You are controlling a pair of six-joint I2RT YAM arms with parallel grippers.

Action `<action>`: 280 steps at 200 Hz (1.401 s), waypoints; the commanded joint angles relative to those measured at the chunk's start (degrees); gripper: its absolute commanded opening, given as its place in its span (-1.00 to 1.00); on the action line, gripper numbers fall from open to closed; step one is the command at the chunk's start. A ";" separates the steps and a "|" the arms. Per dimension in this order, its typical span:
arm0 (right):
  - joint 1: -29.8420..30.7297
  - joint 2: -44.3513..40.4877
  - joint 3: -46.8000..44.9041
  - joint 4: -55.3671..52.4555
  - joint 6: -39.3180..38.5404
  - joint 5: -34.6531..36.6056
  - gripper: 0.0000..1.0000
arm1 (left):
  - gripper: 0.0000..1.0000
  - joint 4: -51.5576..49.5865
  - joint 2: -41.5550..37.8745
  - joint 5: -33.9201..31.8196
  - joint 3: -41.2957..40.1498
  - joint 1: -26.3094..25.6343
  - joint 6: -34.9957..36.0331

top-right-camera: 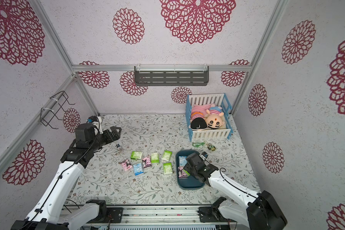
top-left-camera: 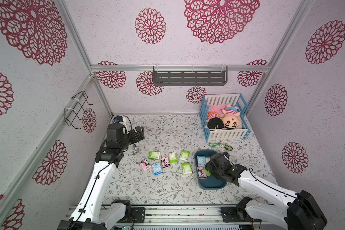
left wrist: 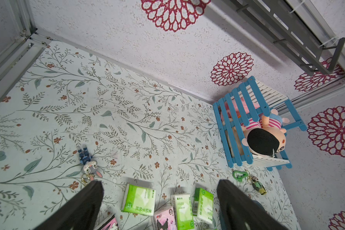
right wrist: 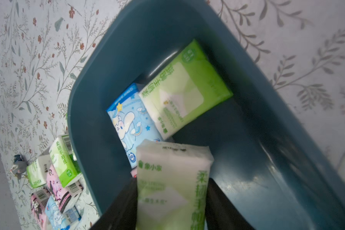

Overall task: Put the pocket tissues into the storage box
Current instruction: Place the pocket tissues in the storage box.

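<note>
progress is partial: a blue pack (right wrist: 127,121), green pack (right wrist: 185,89) and pink pack (top-left-camera: 201,173) lie in the box (right wrist: 92,119). fourth pack (right wrist: 171,159), green, sits between the right gripper (right wrist: 171,181) jaws over the box; pinched or freed, i cannot tell. seven loose packs (top-left-camera: 164,162) wait on the table (top-left-camera: 167,185) beside it. left gripper (left wrist: 159,182) spread, empty.

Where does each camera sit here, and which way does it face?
Both top views: high above the base rail, facing down toward the back wall; showing the left gripper, and the right gripper over the storage box.
Left wrist: on the left arm, facing across the table toward the toy crib; its open fingers show.
Right wrist: on the right arm, facing down into the storage box; its fingers flank a green pack.
Shared: both wrist views catch loose pocket tissues.
</note>
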 commanded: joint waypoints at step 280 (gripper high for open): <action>1.78 17.89 19.97 -26.76 -35.05 5.61 -0.36 | 0.94 -0.74 0.10 -1.62 2.02 -1.20 0.82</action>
